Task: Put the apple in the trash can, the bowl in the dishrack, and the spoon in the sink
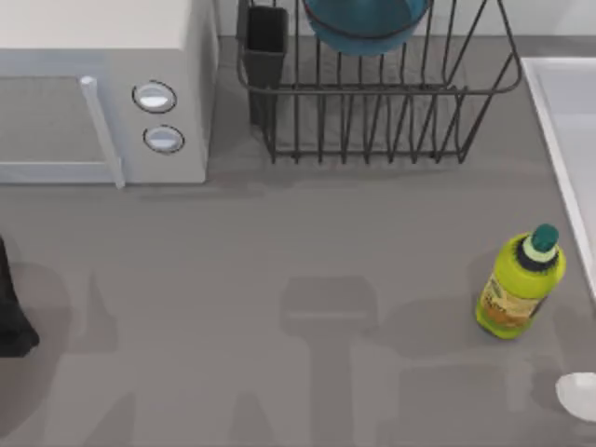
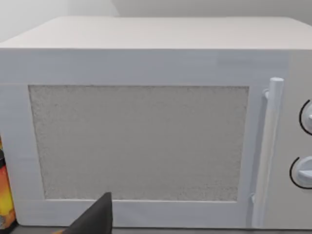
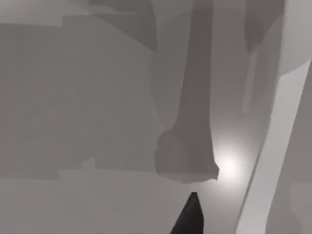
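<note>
The bowl point(image 1: 365, 23) sat inside the dishrack point(image 1: 372, 102) at the surface's point(image 1: 279, 261) far edge. The spoon point(image 1: 579, 393) lay near the sink point(image 1: 559, 121), beside the bottle point(image 1: 518, 284). The left arm point(image 1: 11, 317) was parked at the left edge.

You are facing the white microwave point(image 2: 146, 131) door, handle point(image 2: 267, 151) beside two dials point(image 2: 304, 171); a dark fingertip point(image 2: 95, 217) is showing.

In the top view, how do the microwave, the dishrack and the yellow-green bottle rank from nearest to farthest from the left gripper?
Seen from the left gripper, at the left edge of the table:
1. Microwave, at the back left.
2. Dishrack, at the back, near the middle.
3. Yellow-green bottle, near the right side.
The right gripper hangs over bare table.
</note>
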You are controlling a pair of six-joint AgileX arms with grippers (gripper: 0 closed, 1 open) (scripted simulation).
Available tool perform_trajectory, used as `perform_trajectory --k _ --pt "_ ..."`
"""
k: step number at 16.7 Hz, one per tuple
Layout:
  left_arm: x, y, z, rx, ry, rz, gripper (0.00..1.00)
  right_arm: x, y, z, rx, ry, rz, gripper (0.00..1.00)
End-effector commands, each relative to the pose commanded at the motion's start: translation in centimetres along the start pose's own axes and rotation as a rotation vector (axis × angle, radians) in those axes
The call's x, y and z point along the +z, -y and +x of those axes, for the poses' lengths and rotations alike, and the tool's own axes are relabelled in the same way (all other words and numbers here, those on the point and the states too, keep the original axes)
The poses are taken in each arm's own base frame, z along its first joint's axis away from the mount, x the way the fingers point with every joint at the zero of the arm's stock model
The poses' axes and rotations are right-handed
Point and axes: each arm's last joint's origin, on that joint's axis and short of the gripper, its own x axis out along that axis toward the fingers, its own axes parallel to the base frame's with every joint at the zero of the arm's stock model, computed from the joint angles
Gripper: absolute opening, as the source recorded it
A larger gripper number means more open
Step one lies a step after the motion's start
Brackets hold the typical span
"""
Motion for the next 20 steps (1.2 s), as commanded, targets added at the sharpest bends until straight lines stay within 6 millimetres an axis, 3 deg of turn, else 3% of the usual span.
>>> perform_trajectory --k 5,12,16,20 --pt "0.0 0.0 0.0 0.0 0.0 0.0 1.0 -0.1 -0.6 -4.2 -0.025 -0.001 0.011 0.0" --pt "0.0 0.0 0.0 0.0 0.0 0.0 1.0 -0.4 -0.1 -4.4 -0.007 -0.001 0.02 0.0" --pt "0.0 0.0 0.0 0.0 0.0 0.0 1.0 -1.8 3.6 -5.9 0.053 0.005 0.054 0.0" --pt "0.0 0.0 0.0 0.0 0.0 0.0 1.0 -3.8 10.4 -7.1 0.134 0.022 0.072 0.0"
